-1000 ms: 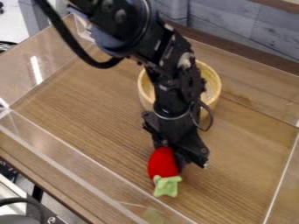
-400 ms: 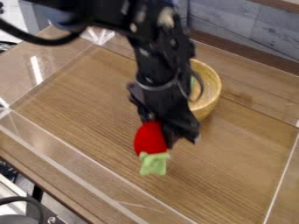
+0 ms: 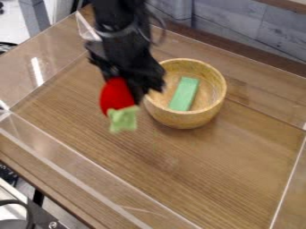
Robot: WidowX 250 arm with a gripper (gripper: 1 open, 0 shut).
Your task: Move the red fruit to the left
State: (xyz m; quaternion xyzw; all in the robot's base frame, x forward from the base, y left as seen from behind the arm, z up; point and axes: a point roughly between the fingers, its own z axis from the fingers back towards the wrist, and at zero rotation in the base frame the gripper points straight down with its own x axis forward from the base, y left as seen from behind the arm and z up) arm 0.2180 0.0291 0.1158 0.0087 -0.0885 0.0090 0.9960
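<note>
The red fruit [image 3: 114, 94] is a small bright red toy with a pale green leafy end [image 3: 123, 121] hanging below it. It is lifted clear of the wooden table, left of the bowl. My black gripper [image 3: 124, 83] points straight down and is shut on the red fruit from above. Its fingers partly cover the fruit's upper right side.
A wooden bowl [image 3: 216, 85] stands to the right of the gripper and holds a light green rectangular block [image 3: 184, 93]. Clear plastic walls [image 3: 48, 148] fence the wooden table on the front, left and right sides.
The gripper has risen and travelled left and toward the back with the red fruit in it. The fruit has left the table near the front and now hangs beside the bowl.
</note>
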